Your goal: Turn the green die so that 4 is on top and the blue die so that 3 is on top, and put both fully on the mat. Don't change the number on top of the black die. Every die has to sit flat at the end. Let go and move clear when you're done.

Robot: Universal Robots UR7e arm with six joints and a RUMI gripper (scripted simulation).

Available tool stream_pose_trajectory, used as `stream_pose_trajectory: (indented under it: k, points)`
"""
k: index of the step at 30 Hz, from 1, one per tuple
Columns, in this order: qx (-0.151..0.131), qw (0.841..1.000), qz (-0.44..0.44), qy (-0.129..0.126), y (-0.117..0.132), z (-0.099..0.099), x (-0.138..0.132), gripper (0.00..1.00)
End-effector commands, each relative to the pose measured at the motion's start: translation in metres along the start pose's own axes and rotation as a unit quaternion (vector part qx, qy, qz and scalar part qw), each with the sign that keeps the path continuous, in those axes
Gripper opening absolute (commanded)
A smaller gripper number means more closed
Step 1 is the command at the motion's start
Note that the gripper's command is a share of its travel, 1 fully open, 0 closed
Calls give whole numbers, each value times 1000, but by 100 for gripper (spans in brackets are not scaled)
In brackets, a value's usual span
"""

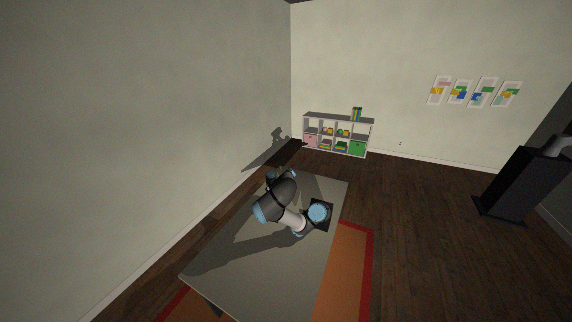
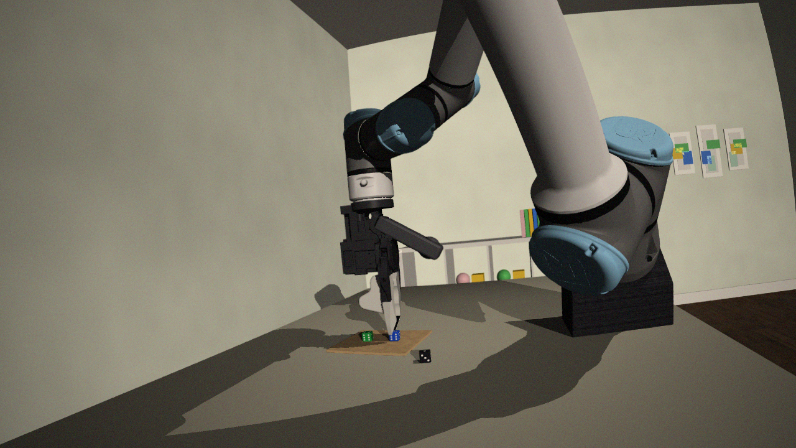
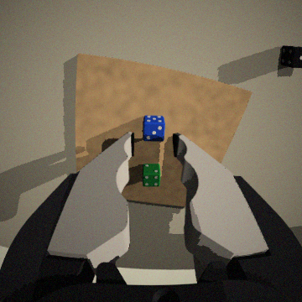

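Observation:
The tan mat lies on the grey table; it also shows in the exterior view (image 2: 381,341). The blue die (image 3: 153,127) sits flat on the mat, and so does the green die (image 3: 151,174) beside it. In the exterior view the blue die (image 2: 394,335) is right of the green die (image 2: 366,335). My gripper (image 3: 153,134) points straight down just above the blue die, its fingertips (image 2: 395,327) slightly apart and wider than the die, holding nothing. The black die (image 3: 290,56) (image 2: 424,356) lies off the mat on the table. I cannot read the dots surely.
The arm's base stands on a black block (image 2: 617,312) at the table's right side. In the top view the arm (image 1: 279,200) hides the dice and mat. A shelf (image 1: 338,134) stands against the far wall.

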State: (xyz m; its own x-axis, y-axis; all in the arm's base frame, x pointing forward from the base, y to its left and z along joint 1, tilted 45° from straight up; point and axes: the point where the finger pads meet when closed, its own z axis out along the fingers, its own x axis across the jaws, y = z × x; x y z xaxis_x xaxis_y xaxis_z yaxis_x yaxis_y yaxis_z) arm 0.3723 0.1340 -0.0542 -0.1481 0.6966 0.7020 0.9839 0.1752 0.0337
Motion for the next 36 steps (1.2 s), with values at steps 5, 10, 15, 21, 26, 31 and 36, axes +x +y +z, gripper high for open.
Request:
stream_pose_trajectory:
  k: [5,10,15,21,26,31,36]
  points:
    - [0,1000,0,0,0,-31,0,18]
    - [0,1000,0,0,0,-58,0,18]
    - [0,1000,0,0,0,-74,0,18]
    - [0,1000,0,0,0,-78,0,18]
    - [0,1000,0,0,0,-78,0,100]
    - [0,1000,0,0,0,-78,0,100]
    - [0,1000,0,0,0,-78,0,100]
